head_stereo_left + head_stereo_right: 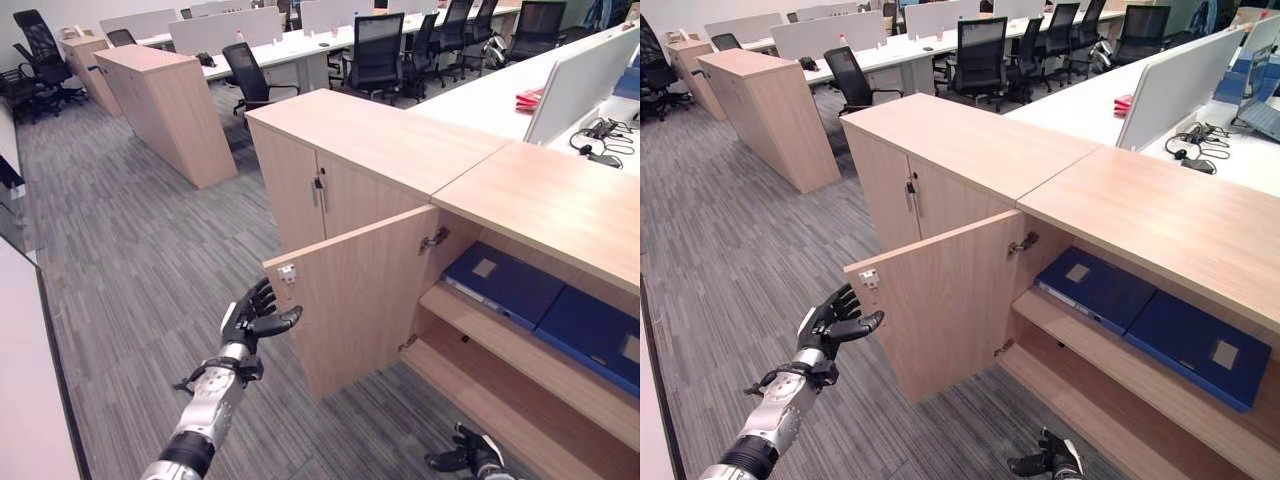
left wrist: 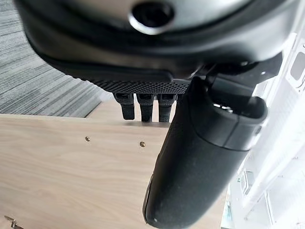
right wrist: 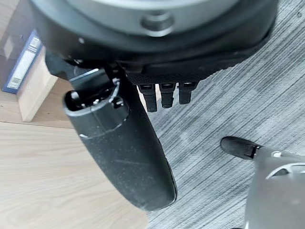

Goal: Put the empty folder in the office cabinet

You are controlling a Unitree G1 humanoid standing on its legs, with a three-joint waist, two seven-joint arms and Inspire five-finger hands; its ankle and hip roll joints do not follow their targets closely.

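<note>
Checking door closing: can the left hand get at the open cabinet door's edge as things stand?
Probably yes. The left hand, fingers open, hovers beside the free edge of the open cabinet door, with nothing between them.

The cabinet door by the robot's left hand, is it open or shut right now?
Open. The cabinet door is swung out toward the left hand, exposing the shelf with two blue folders lying flat.
</note>
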